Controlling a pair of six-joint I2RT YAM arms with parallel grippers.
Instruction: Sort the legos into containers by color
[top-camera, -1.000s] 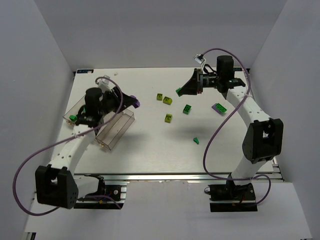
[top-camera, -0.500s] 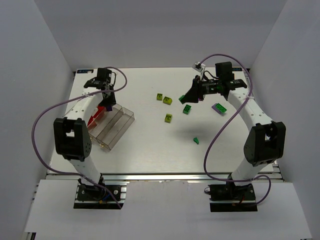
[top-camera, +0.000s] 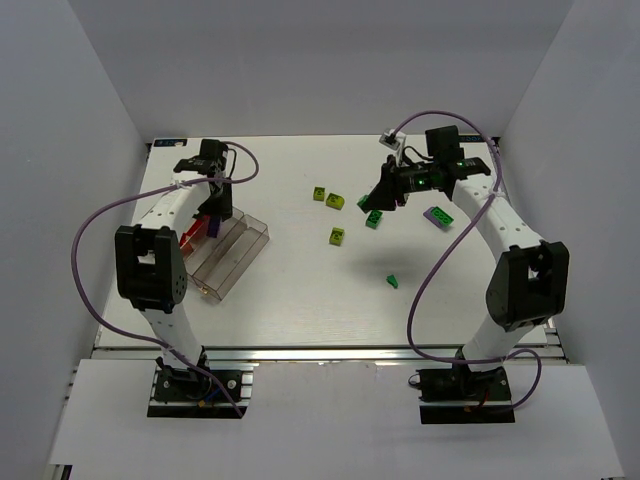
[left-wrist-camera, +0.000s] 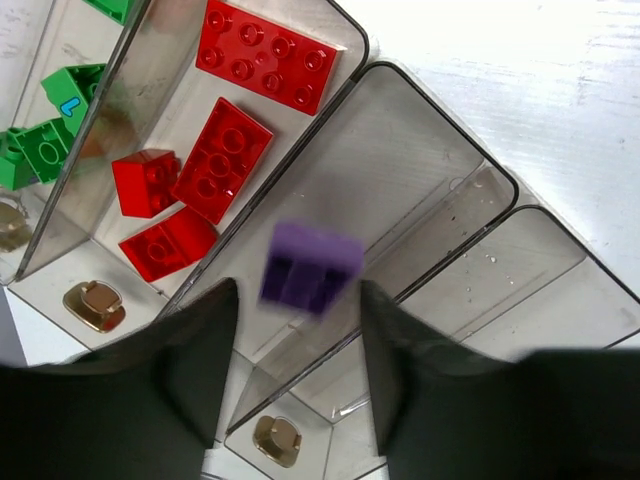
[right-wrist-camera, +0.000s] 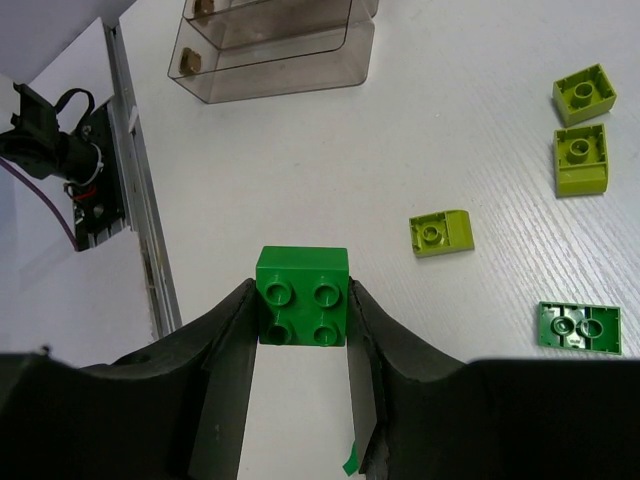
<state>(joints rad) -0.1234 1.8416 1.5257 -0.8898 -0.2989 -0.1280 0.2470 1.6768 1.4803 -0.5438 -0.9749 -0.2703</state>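
Note:
The clear divided containers tray lies at the left. My left gripper hangs open above it. A blurred purple lego is loose just beyond its fingertips, touching neither, over the compartment beside the red one. Several red legos fill that neighbouring compartment, and green ones lie further left. My right gripper is shut on a green four-stud lego, held above the table right of centre, with three yellow-green legos and a flat green one on the table beyond it.
Loose on the table are yellow-green bricks, a flat green brick, a small green piece and a purple brick with a green one on top. White walls enclose the table on three sides.
The left arm swung over the tray and its jaws parted, letting go of the purple lego. The right gripper kept its hold on the green lego and shifted slightly.

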